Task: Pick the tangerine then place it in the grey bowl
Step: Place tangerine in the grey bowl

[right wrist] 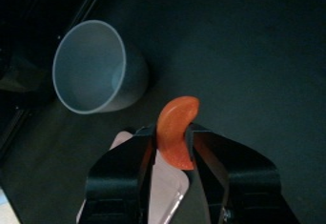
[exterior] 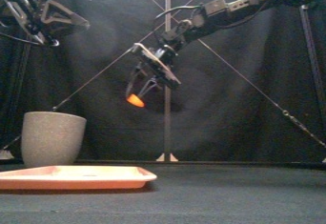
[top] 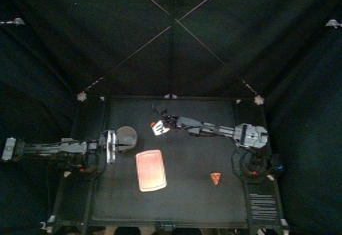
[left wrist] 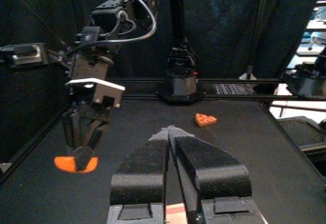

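Observation:
An orange tangerine piece (right wrist: 177, 131) is clamped between the jaws of my right gripper (right wrist: 174, 147), which is shut on it. In the front view the right gripper (exterior: 140, 94) hangs high above the table with the tangerine (exterior: 132, 100) at its tips. The tall grey speckled cup (exterior: 53, 137) stands at the left; it is lower than the gripper and off to its left side. From above, the right gripper (top: 159, 128) is just right of the cup (top: 127, 135). My left gripper (left wrist: 173, 150) is shut and empty, resting at the left (top: 100, 147).
A flat pink tray (top: 150, 170) lies in the middle of the table, in front of the cup. A small orange toy (top: 218, 178) lies on the table to the right of the tray, also seen from the left wrist (left wrist: 204, 120).

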